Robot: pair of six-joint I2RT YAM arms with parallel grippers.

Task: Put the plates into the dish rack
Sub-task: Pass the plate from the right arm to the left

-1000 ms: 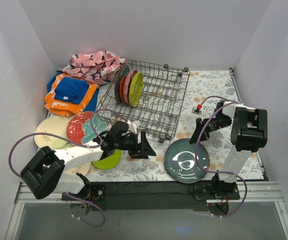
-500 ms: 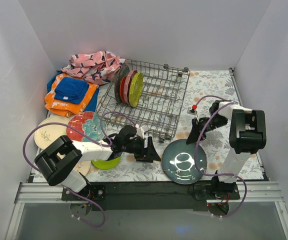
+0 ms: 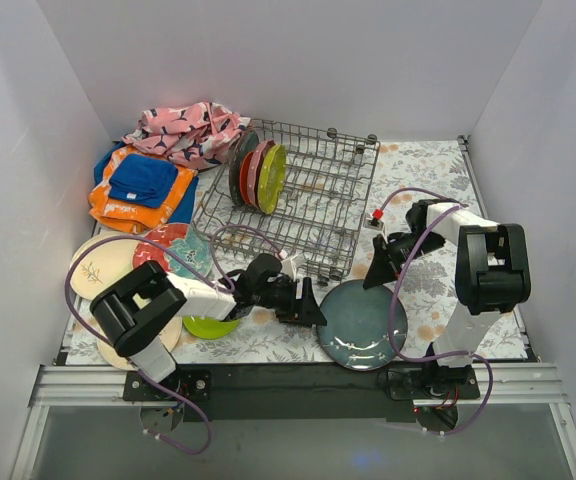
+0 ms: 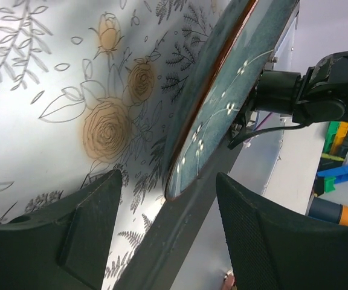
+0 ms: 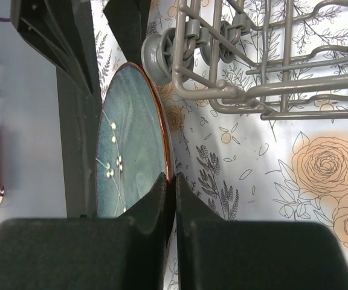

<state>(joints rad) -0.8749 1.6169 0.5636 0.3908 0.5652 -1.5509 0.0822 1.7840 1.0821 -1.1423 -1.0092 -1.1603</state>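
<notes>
A blue-grey plate (image 3: 361,325) stands tilted at the table's front edge, its low rim over the black rail. My right gripper (image 3: 373,275) is shut on its far rim; in the right wrist view the gripper (image 5: 174,181) pinches the brown edge of the plate (image 5: 128,151). My left gripper (image 3: 313,310) is open at the plate's left rim. In the left wrist view the plate's (image 4: 222,103) lowest edge sits between the spread jaws of that gripper (image 4: 169,181), untouched. The dish rack (image 3: 318,215) holds four upright plates (image 3: 258,175) at its left end.
A red plate with a teal flower (image 3: 173,250), a cream plate (image 3: 98,265) and a lime green plate (image 3: 211,326) lie at the left. Folded cloths (image 3: 138,185) and a pink cloth (image 3: 188,130) sit at the back left. The rack's wheeled corner (image 5: 162,54) is close to the held plate.
The right gripper has dragged the blue-grey plate left and toward the front edge, tilting it. The left gripper has moved right to the plate's rim, its jaws slightly narrower.
</notes>
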